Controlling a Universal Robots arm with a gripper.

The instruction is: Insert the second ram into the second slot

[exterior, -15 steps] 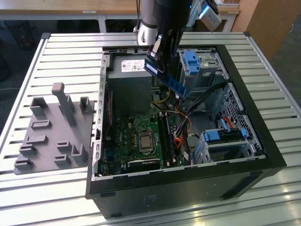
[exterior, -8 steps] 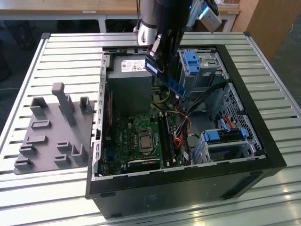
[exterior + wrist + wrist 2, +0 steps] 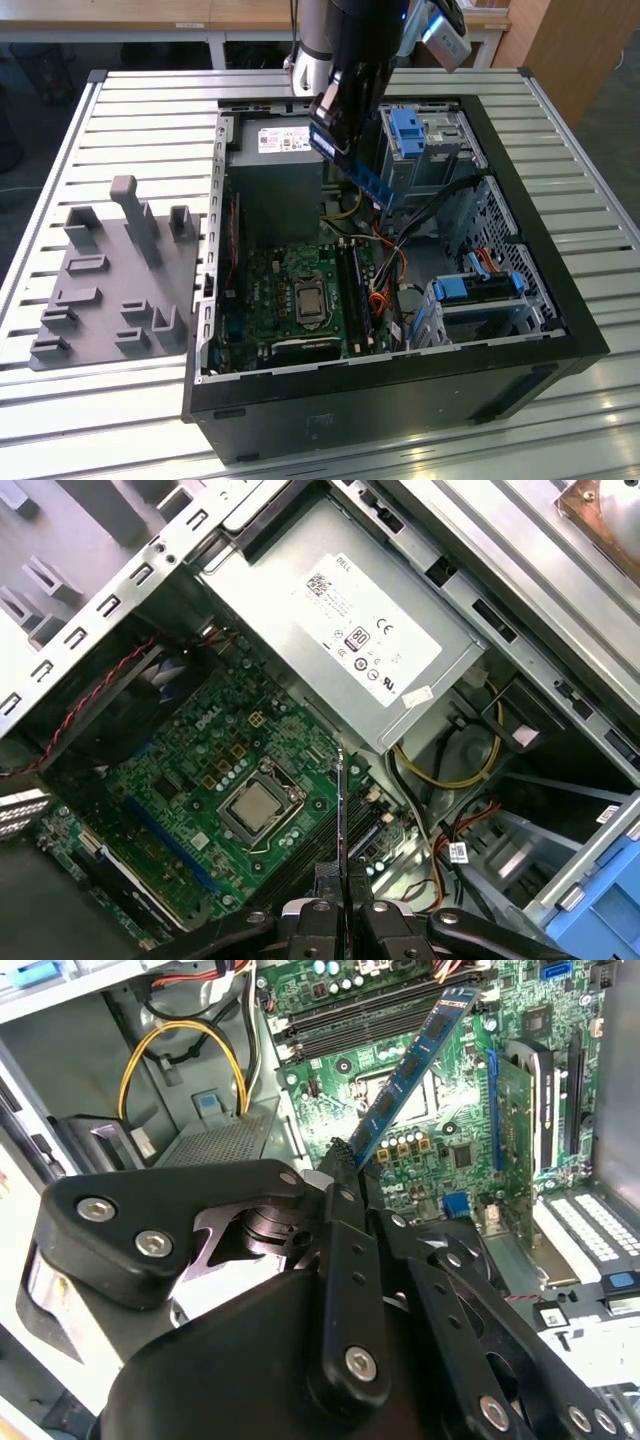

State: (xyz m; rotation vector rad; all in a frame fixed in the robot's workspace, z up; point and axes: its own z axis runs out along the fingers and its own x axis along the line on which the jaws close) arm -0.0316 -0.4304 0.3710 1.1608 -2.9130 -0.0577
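While the gripper (image 3: pixel 345 1165) is clamped shut on one end of the second ram (image 3: pixel 410 1070), the stick hangs tilted above the motherboard (image 3: pixel 270 290), toward the far side of the open computer case (image 3: pixel 400 400) and apart from the memory slots (image 3: pixel 380 1012). It looks light, stiff and thin, and probably fragile at its chips and contacts. Holding its flat faces near the end seems soundest.

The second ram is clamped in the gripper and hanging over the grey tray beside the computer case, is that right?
No. The gripper is shut on the second ram, but the exterior view shows it above the open computer case, not over the grey tray.
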